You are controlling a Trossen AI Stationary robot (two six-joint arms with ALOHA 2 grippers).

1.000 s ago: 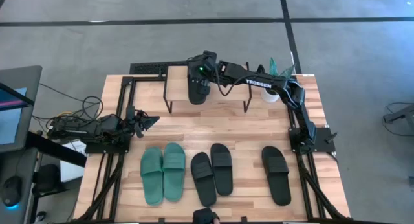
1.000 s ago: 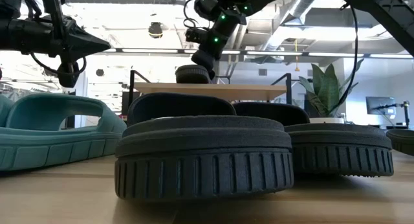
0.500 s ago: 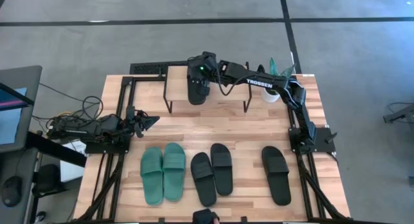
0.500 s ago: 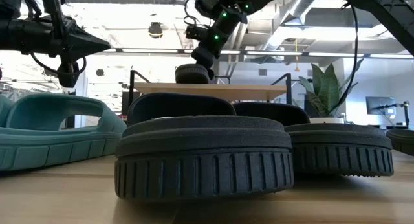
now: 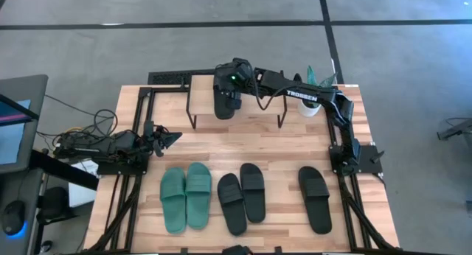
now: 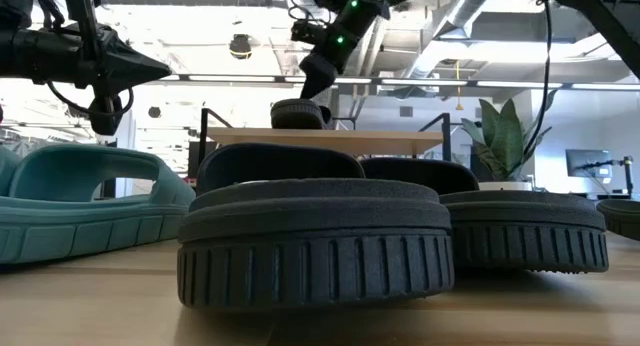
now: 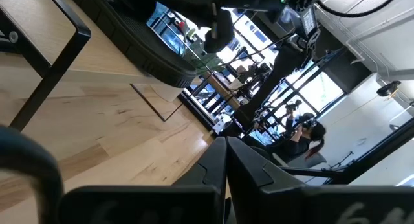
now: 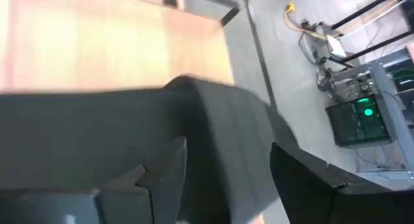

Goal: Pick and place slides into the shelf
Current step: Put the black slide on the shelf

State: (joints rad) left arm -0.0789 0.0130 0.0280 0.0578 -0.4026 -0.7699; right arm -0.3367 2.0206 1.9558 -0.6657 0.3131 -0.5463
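Note:
A black slide [image 5: 223, 104] lies flat on the light wood top of the shelf [image 5: 258, 100] at the far side of the table; the low view shows it [image 6: 298, 114] on the plank [image 6: 340, 137]. My right gripper [image 5: 229, 90] hangs open just above it, with a finger on either side of the slide's strap [image 8: 220, 120] and clear of it. On the tabletop near the front lie a green pair [image 5: 186, 197], a black pair [image 5: 242, 196] and a single black slide [image 5: 315, 198]. My left gripper [image 5: 173, 138] waits shut at the table's left edge.
A plant in a white pot [image 5: 313, 100] stands just right of the shelf, under the right arm. Cables and a monitor [image 5: 15, 122] sit off the table's left side. Bare wood shows between the shelf and the row of slides.
My right gripper has opened, let go of the black slide and risen a little above it. The slide stays flat on the shelf top.

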